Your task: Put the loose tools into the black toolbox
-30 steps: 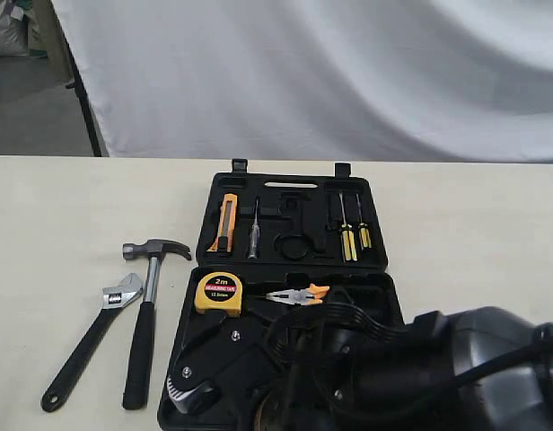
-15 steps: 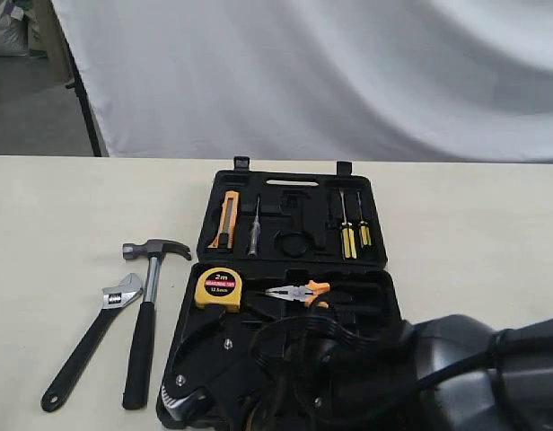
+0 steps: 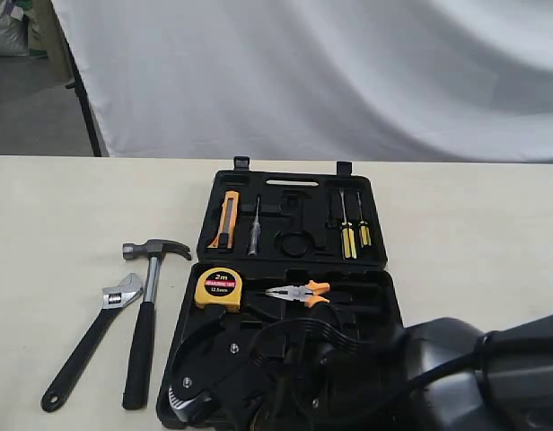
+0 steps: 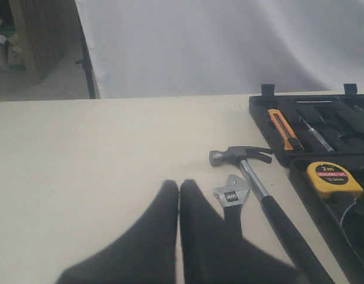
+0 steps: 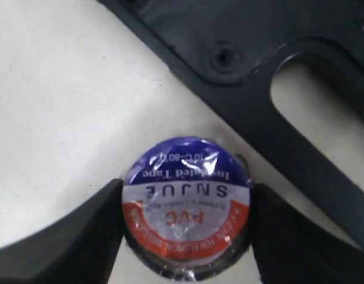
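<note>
Centrally in the exterior view, the black toolbox lies open on the pale table, its two halves spread flat, one toward the top of the frame and one toward the bottom. The upper half holds an orange utility knife and yellow-handled screwdrivers in their recesses. The lower half holds the yellow tape measure, with the orange-handled pliers just to its right.

At lower left of the frame, outside the case, the claw hammer lies on the table with its steel head toward the top. The adjustable wrench lies just left of it, slanted, with its silver jaws near the hammer's shaft.

The right arm fills the lower right corner and hides the front of the lower half.

In the right wrist view, the right gripper is closed on the tape roll, with one dark finger against each side. The roll sits over bare table, just beside the toolbox's oblong handle slot. Whether the roll rests on the table or is lifted cannot be told.

In the left wrist view, the left gripper has its fingers drawn together, with only a thin slit between them. It holds nothing and is held well short of the wrench.
</note>
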`<action>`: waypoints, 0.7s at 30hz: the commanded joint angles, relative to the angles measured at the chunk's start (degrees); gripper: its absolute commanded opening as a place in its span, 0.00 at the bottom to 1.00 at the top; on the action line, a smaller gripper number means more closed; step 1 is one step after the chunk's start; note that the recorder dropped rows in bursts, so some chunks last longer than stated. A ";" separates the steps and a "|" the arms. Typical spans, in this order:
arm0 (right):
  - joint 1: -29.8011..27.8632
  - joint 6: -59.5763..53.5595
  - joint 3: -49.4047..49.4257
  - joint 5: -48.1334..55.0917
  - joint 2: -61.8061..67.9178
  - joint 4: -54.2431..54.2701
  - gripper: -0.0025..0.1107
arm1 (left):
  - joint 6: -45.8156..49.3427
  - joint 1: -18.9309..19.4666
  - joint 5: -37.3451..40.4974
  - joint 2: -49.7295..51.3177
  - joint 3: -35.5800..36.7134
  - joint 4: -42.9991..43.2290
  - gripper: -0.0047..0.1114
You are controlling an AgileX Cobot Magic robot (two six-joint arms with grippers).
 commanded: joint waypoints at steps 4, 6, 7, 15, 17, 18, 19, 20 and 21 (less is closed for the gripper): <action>0.54 -0.41 0.07 -0.21 -8.27 2.36 0.02 | -0.44 0.20 0.05 -0.18 0.18 -0.21 0.05; 0.41 -1.09 -0.07 -0.11 -12.03 1.06 0.02 | -0.44 0.20 0.05 -0.18 0.18 -0.21 0.05; -0.23 -1.10 -0.55 0.48 -14.07 -0.38 0.02 | -0.44 0.20 0.05 -0.18 0.18 -0.21 0.05; -15.97 0.69 -8.45 2.87 -17.28 -10.19 0.02 | -0.44 0.20 0.05 -0.18 0.18 -0.21 0.05; -21.17 0.69 -10.73 2.37 -14.38 -10.94 0.02 | -0.44 0.20 0.05 -0.18 0.18 -0.21 0.05; -23.14 0.69 -11.98 2.25 -12.58 -11.04 0.02 | -0.44 0.20 0.05 -0.18 0.18 -0.21 0.05; -25.81 0.69 -13.31 1.71 -10.53 -10.93 0.02 | -0.44 0.20 0.05 -0.18 0.18 -0.21 0.05; -27.41 0.69 -14.57 1.04 -8.36 -10.82 0.02 | -0.44 0.20 0.05 -0.18 0.18 -0.21 0.05; -28.88 0.69 -15.56 0.14 -6.57 -10.69 0.02 | -0.44 0.20 0.05 -0.18 0.18 -0.21 0.05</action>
